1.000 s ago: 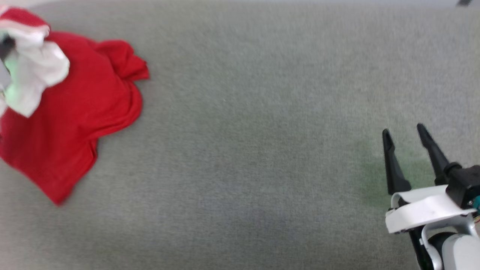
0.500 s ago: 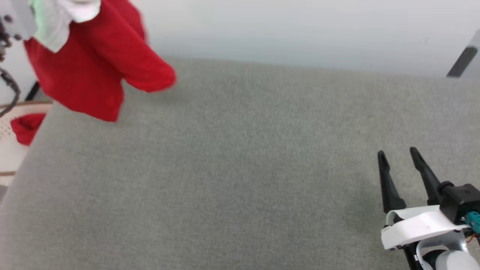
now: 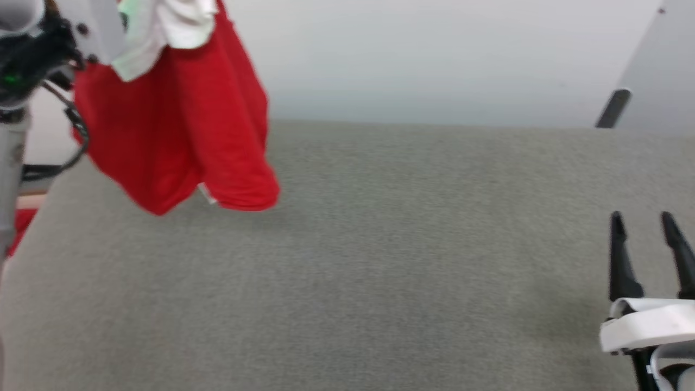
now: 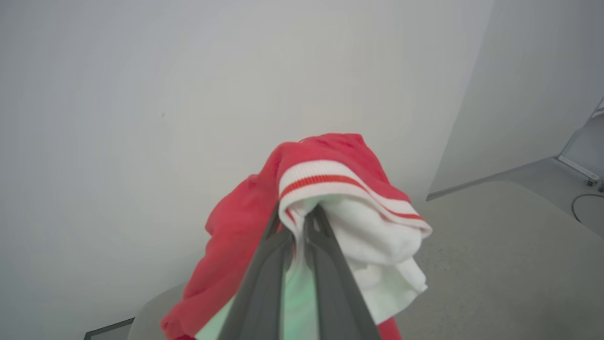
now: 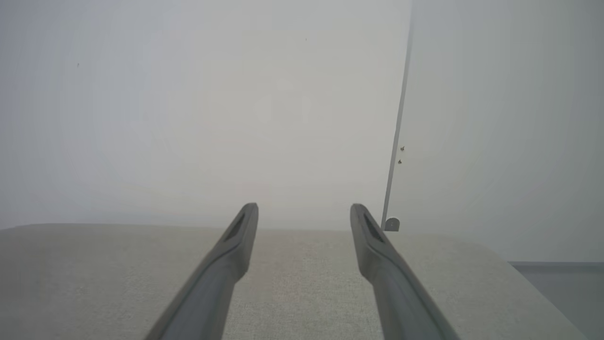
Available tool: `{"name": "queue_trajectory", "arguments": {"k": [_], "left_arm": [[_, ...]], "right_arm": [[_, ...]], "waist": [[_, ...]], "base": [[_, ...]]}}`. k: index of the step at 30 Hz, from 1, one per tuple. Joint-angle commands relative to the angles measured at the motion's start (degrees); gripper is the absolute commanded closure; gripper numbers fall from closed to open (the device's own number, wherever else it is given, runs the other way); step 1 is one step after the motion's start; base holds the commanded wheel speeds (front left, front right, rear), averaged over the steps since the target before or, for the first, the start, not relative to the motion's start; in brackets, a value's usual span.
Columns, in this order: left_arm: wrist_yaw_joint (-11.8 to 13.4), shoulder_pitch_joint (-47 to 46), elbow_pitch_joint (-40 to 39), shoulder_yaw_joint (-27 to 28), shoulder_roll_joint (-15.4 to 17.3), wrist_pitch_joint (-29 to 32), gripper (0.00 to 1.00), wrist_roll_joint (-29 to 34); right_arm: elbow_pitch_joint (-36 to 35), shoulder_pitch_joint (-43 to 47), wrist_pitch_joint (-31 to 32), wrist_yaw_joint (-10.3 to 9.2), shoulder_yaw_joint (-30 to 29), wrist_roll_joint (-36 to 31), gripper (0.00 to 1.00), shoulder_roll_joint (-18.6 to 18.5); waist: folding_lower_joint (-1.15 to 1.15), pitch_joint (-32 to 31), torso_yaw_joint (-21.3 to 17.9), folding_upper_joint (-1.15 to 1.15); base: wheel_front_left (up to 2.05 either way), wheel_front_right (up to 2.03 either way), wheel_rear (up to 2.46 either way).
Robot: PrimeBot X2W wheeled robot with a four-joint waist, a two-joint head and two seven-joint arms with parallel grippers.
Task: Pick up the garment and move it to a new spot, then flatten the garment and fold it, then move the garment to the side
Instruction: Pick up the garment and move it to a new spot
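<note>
Carrying stage, by my read. Pick-up looks done: the garment [image 3: 179,125] hangs in the air over the far-left corner of the bench [image 3: 380,271]. Its lowest hem is close above the bench top; can't tell if it brushes it.

Left tool [image 4: 297,212]: pinched narrow on the garment, gripping at the white sleeve [image 4: 377,236] just under its red-and-white striped cuff.
Right tool [image 3: 643,222]: spread wide, nothing between the fingers, well above the near-right part of the bench, well apart from the garment.

Left to do, as far as I can judge:
- set it down at a new spot on the bench
- flatten
- fold
- move it to the side

None of those are started. The bench top is bare grey fabric.

Garment look:
- bright red body hanging in long vertical folds
- white sleeve wadded at the top by the grip
- no chest lettering visible from here
- small white bit at the lower hem, maybe a label, too blurred to tell

With a single-point grip it will likely land crumpled, so flattening probably needs both tools.

A small red cloth [image 3: 21,231] sits off the left edge of the bench. Not the target.
</note>
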Motion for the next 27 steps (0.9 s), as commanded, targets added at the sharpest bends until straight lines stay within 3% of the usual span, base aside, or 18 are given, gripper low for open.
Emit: {"name": "queue_trajectory", "arguments": {"k": [1,14,20,27], "left_arm": [[0.3,0.8,-1.0,0.0,-0.5,0.4,1.00,-0.8],[5.0,7.5,-13.8,-3.6,-3.6,4.9,1.00,-2.4],[6.7,13.7,-15.8,-6.0,-4.3,5.6,1.00,-2.6],[6.8,20.9,-14.2,-8.3,-3.7,5.8,1.00,-3.3]], "right_arm": [[-0.2,-0.1,-0.1,0.01,-0.8,-0.4,0.00,0.1],[0.9,-2.1,-1.9,0.02,-6.9,0.8,0.00,0.2],[3.8,-3.2,-4.0,0.02,-6.4,2.7,0.00,0.2],[6.9,-4.5,-5.8,0.02,-5.1,4.3,0.00,0.2]], "waist": [[0.00,0.8,-2.7,0.00],[0.00,6.5,-10.9,0.00],[0.00,9.4,-13.6,0.00],[0.00,11.8,-15.7,0.00]], "base": [[0.00,0.00,0.00],[0.00,0.00,0.00],[0.00,0.00,0.00],[0.00,0.00,0.00]]}}
